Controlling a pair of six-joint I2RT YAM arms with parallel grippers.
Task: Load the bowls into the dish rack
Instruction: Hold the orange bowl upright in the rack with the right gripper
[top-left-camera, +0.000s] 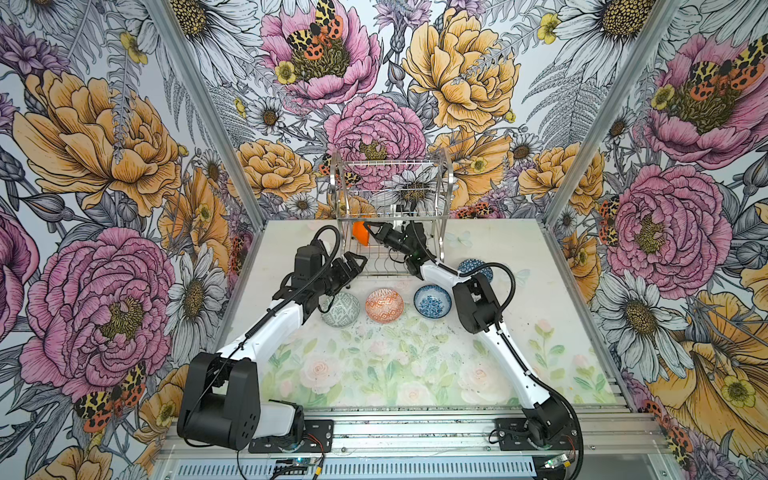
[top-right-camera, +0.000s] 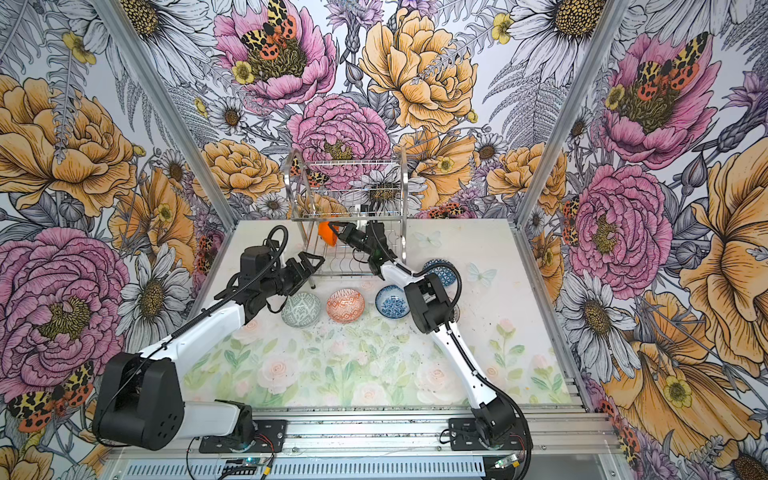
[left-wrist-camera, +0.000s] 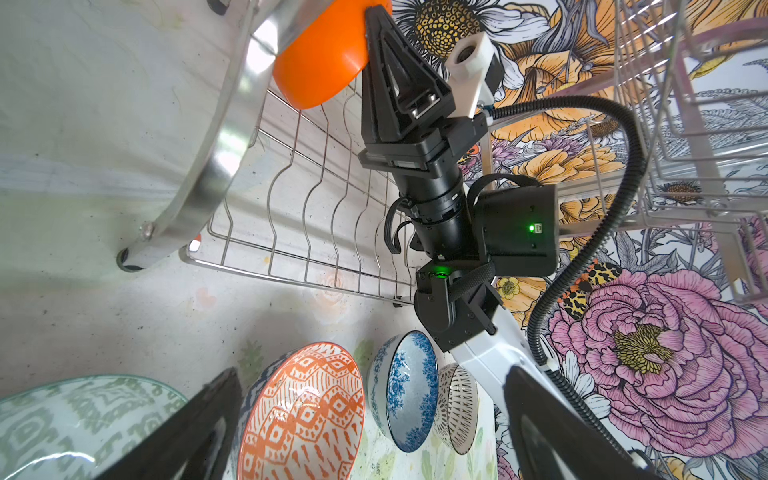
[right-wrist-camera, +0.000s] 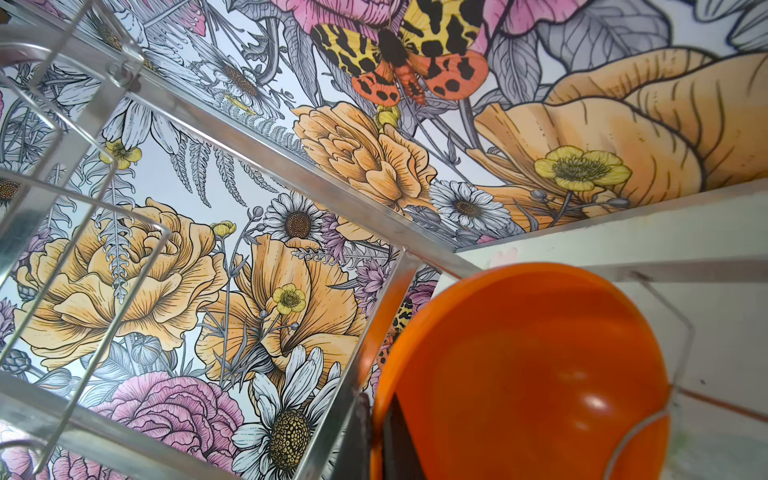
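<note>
Now we see our right claw (top-left-camera: 367, 227) clamped on the rim of the orange bowl (top-left-camera: 360, 236), tipped on its side in the bottom shelf of the dish rack (top-left-camera: 390, 195). Our left claw (top-left-camera: 355, 266) is wide apart, holding nothing, just beside the rack's front leg. A green bowl (top-left-camera: 340, 309), an orange-white bowl (top-left-camera: 384, 305) and a blue bowl (top-left-camera: 432, 301) sit on the table (top-left-camera: 374, 374).

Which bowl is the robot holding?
The plain orange bowl, pinched at its rim by the right gripper inside the dish rack; the patterned bowls sit untouched on the table.
</note>
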